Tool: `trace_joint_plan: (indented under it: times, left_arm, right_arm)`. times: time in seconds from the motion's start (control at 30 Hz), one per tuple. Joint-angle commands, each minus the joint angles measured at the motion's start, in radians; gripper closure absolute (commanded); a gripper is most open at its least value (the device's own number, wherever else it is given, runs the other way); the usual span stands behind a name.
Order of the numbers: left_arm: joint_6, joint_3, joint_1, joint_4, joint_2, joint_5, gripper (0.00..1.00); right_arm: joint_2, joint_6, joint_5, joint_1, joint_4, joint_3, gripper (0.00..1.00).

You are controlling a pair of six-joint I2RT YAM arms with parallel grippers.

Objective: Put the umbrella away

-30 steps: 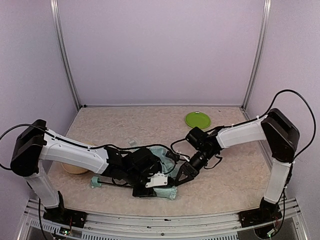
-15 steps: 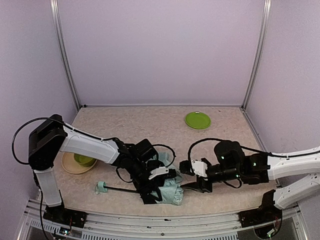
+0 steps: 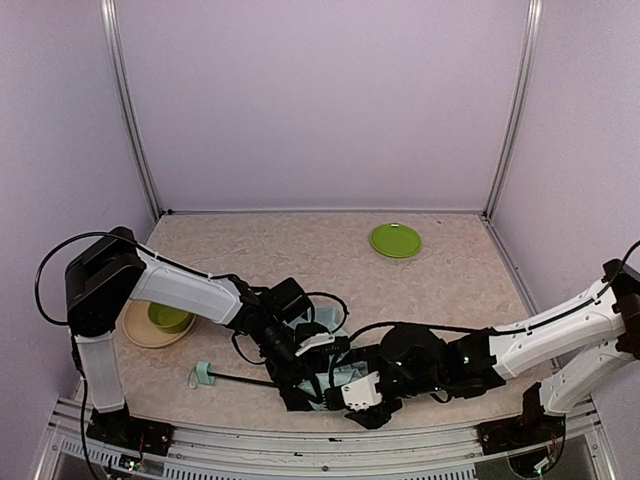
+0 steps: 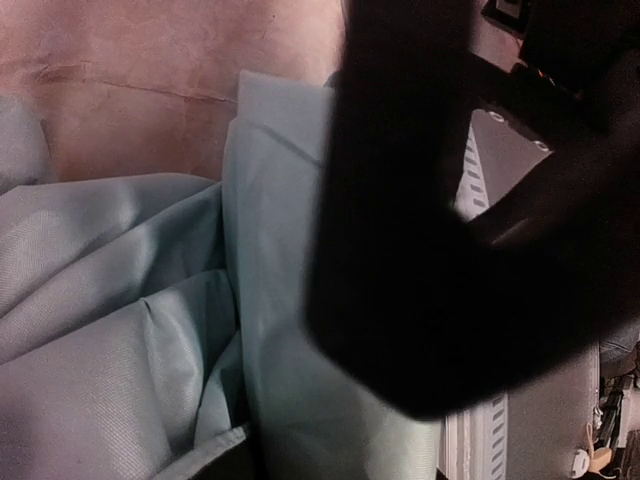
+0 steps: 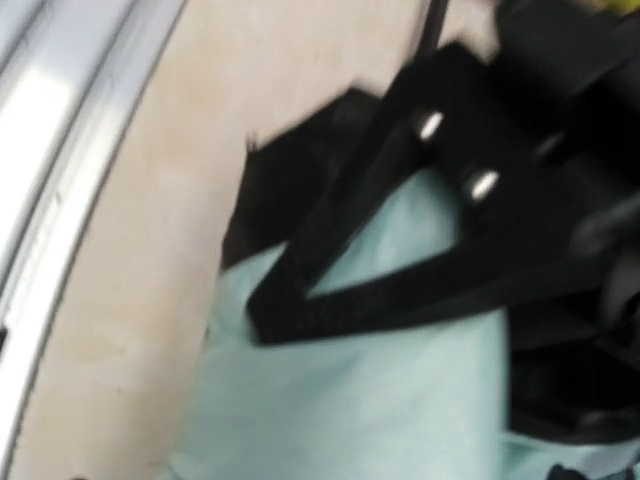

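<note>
The umbrella [image 3: 343,374] lies folded near the table's front edge, its pale mint fabric bunched up. Its thin black shaft [image 3: 240,380] runs left to the small mint handle [image 3: 203,374]. My left gripper [image 3: 300,390] is shut on the bunched fabric; one of its black fingers [image 5: 380,305] crosses the mint cloth [image 5: 350,400] in the right wrist view. My right gripper [image 3: 362,400] is low at the bundle's right end, open, with mint fabric between its jaws, not yet gripped. Mint folds [image 4: 130,340] fill the left wrist view, and the right gripper's dark blurred body [image 4: 450,250] looms over them.
A green plate [image 3: 396,240] sits at the back right. A tan plate [image 3: 140,335] holding a green bowl [image 3: 168,318] is at the left, beside the left arm. The metal frame rail [image 3: 300,440] runs along the front edge, close to the umbrella.
My right arm swung down and left to the front of the table, reaching the umbrella's right end, and its jaws opened wide. The left gripper has stayed on the bundle.
</note>
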Motion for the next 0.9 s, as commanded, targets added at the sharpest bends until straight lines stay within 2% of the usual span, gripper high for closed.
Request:
trace_joint_plan:
  times: [0.0,0.17,0.23,0.33,0.37,0.43,0.47,0.5,0.53,0.57,0.73,0.87]
  left_arm:
    - [-0.043,-0.036,-0.008,-0.15,0.068,-0.029,0.73]
    - [-0.035,-0.031,-0.01,-0.158,0.071,-0.028,0.72]
    - [-0.033,-0.03,-0.009,-0.158,0.071,-0.027,0.72]
    - [-0.037,-0.027,-0.005,-0.15,0.061,-0.03,0.7]
    - [-0.044,-0.027,-0.002,-0.137,0.05,-0.035,0.67]
    - [-0.081,-0.036,0.008,-0.089,0.009,-0.068,0.54]
    - [-0.103,-0.041,0.015,-0.057,-0.021,-0.092,0.43]
    - [-0.128,-0.052,0.024,-0.017,-0.061,-0.119,0.23]
    - [-0.153,-0.068,0.037,0.025,-0.103,-0.149,0.04]
    - [-0.165,-0.082,0.05,0.066,-0.153,-0.167,0.02]
    - [-0.162,-0.169,0.087,0.212,-0.425,-0.284,0.01]
    - [-0.195,-0.24,0.14,0.282,-0.603,-0.366,0.01]
  right_arm:
    - [0.072,-0.024,0.069,0.008,0.027,0.029,0.05]
    - [0.216,0.011,0.169,0.007,-0.026,0.087,0.17]
    - [0.253,0.047,0.166,0.007,-0.045,0.117,0.32]
    - [0.271,0.076,0.141,0.007,-0.049,0.126,0.66]
    - [0.269,0.078,0.136,0.008,-0.05,0.122,0.75]
    - [0.258,0.083,0.13,0.008,-0.071,0.118,0.87]
    - [0.251,0.087,0.128,0.008,-0.087,0.118,0.91]
    - [0.246,0.093,0.127,0.007,-0.107,0.118,0.95]
    - [0.241,0.1,0.124,0.006,-0.128,0.119,0.98]
    - [0.236,0.108,0.12,0.006,-0.153,0.122,1.0]
    - [0.209,0.179,0.068,-0.013,-0.283,0.143,1.0]
    - [0.142,0.191,0.109,-0.014,-0.286,0.15,1.0]
